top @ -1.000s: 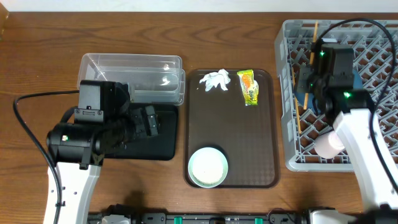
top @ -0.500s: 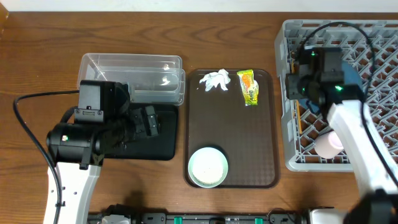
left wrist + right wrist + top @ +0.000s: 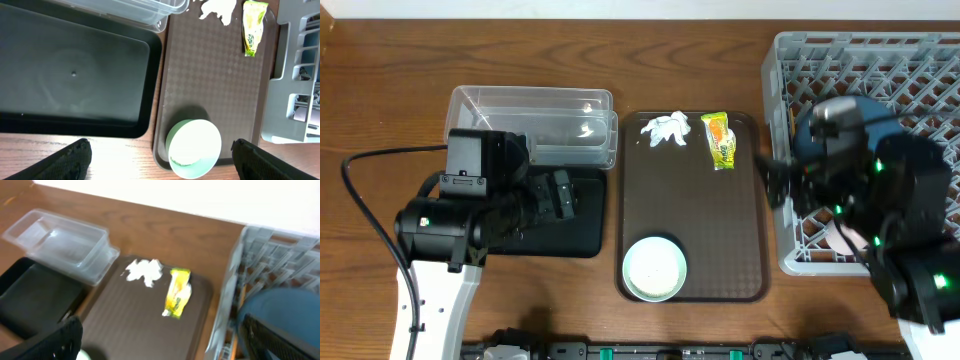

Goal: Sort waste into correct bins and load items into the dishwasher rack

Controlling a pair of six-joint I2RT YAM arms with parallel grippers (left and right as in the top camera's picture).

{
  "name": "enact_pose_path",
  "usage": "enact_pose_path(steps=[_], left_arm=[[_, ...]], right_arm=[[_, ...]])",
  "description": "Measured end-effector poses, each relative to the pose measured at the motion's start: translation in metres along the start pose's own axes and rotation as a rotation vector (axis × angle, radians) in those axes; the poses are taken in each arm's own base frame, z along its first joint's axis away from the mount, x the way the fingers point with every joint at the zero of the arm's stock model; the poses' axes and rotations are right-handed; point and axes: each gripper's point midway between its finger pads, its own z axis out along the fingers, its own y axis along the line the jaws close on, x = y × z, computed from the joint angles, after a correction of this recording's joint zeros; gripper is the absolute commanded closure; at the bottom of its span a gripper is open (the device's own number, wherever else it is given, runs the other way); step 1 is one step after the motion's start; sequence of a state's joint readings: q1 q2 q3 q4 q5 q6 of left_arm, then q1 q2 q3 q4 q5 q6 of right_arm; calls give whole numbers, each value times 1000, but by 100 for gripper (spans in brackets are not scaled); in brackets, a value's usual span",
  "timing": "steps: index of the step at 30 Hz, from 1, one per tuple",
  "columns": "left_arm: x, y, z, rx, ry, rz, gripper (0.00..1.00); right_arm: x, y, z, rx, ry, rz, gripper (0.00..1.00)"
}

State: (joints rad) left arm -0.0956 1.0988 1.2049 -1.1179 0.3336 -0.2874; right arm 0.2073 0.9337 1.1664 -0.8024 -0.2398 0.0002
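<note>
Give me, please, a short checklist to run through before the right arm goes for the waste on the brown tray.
1. Right hand empty, fingers apart: ok.
2. Snack wrapper lying uncovered on the brown tray: ok.
3. Tissue apart from the wrapper, so either can be picked alone: ok.
4. Clear tub open on top with nothing above it: ok.
5. Black tray free from above: not ok, the left hand, open, hangs over it.
6. Which bin takes which piece of waste: cannot tell.

place: robot test bench | signs: wooden table [image 3: 380, 90], left arm [image 3: 450, 215], right arm [image 3: 910, 200], dishwasher rack [image 3: 860, 40], serving tray [image 3: 710, 220]
</note>
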Motion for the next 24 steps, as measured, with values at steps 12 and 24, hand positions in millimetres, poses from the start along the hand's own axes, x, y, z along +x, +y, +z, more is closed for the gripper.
enact_pose_path(steps=[12, 24], left_arm=[[0, 0, 0, 0, 0, 0, 8], [0, 0, 0, 0, 0, 0, 8]], right_arm=[[48, 11, -35, -12, 132, 43, 1], [53, -10, -89, 181, -87, -70, 1]])
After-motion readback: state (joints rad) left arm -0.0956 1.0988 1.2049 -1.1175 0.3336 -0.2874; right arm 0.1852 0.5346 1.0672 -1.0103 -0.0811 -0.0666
